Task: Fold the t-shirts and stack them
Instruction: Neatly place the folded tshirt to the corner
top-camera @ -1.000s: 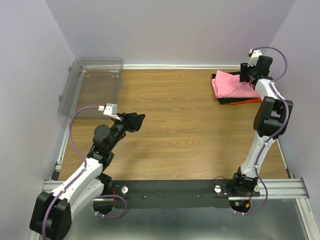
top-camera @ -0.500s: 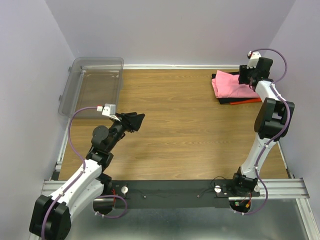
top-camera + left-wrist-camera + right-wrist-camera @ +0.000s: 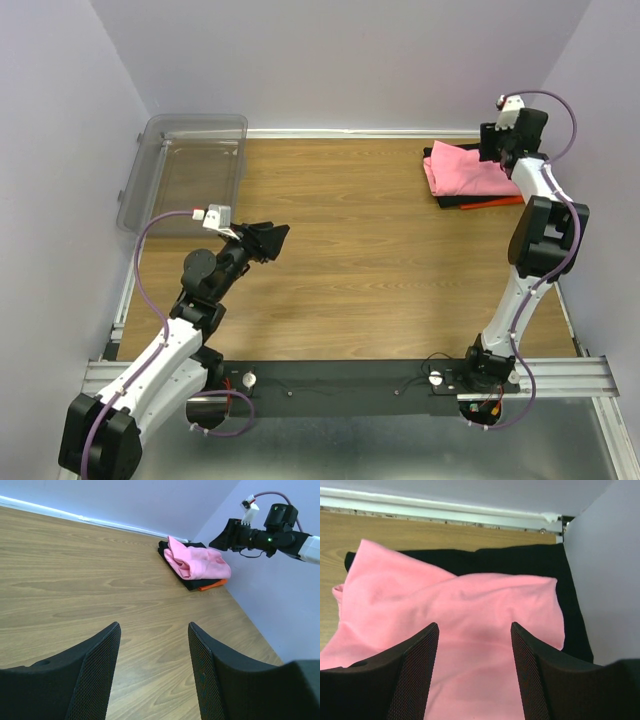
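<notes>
Your left tool (image 3: 154, 626) spread, empty, over the bench (image 3: 370, 270) | your right tool (image 3: 474, 625) spread, empty, above pink t-shirt (image 3: 458, 170), stacked on black t-shirt (image 3: 520, 560) and orange t-shirt (image 3: 214, 584), far right corner | clear bin (image 3: 190, 165) far left

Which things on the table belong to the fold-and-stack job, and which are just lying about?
Part of the job:
- folded pink cloth t-shirt, top of the pile at far right
- folded black t-shirt, under the pink one
- folded orange t-shirt, only an edge showing at the bottom of the pile

Just lying about:
- clear plastic bin, far left corner
</notes>
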`<act>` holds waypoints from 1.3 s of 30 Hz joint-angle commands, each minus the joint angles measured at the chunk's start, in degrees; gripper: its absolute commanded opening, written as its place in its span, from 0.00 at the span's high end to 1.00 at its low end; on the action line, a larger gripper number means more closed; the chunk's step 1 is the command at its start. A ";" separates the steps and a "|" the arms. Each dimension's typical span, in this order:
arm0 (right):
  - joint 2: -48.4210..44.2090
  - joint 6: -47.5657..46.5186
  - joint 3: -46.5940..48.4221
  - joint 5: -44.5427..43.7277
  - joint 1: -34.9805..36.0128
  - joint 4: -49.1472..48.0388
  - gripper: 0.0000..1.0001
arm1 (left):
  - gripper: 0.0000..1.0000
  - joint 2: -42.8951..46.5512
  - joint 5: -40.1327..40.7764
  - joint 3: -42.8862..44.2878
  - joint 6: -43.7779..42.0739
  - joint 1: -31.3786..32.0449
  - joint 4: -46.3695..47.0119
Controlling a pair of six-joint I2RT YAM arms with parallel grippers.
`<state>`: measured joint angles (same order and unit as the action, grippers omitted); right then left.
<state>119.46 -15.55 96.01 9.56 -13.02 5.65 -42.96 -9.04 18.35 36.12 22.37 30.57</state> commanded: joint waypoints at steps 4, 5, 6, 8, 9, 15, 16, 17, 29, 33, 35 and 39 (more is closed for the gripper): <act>2.62 -4.30 4.89 2.56 1.94 0.76 0.30 | 0.35 0.33 1.48 2.57 -2.89 0.13 -0.77; 3.32 -5.01 5.41 3.35 2.29 1.55 0.29 | 0.35 0.25 1.48 2.57 -3.07 0.13 -0.77; 3.85 -5.97 6.03 4.49 2.55 2.60 0.29 | 0.35 0.07 1.39 2.74 -3.25 0.04 -0.68; 5.69 -7.29 9.01 5.38 3.78 5.41 0.29 | 0.35 -0.46 1.48 3.01 -3.77 0.13 -0.77; 7.44 -8.00 10.33 6.25 4.05 6.56 0.29 | 0.35 -0.63 1.48 3.01 -4.30 0.04 -0.77; 15.35 -7.04 22.63 11.61 4.23 11.39 0.30 | 0.35 -1.86 1.39 3.27 -5.71 0.04 -0.69; 17.80 -5.91 26.30 13.01 4.23 12.62 0.31 | 0.35 -2.30 1.39 3.27 -5.88 0.13 -0.68; 19.13 -5.11 27.90 13.72 4.23 13.07 0.32 | 0.35 -2.65 1.48 3.27 -5.97 0.13 -0.60; 27.85 -0.18 35.74 21.27 4.40 16.41 0.35 | 0.35 -5.90 0.78 3.10 -5.45 0.04 1.42; 27.15 -0.88 34.16 22.69 4.49 16.67 0.39 | 0.35 -7.22 0.16 3.36 -5.10 0.04 2.13; 26.97 -1.50 33.46 23.39 4.49 16.59 0.41 | 0.35 -7.93 -0.28 3.54 -5.01 0.04 2.57; 27.14 -1.32 34.16 23.66 4.49 16.85 0.46 | 0.35 -8.54 -0.89 3.80 -4.57 -0.05 3.18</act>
<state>146.36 -16.93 130.21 30.72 -8.58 20.88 -51.31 -9.06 20.23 31.38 22.35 30.87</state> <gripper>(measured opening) 0.547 0.647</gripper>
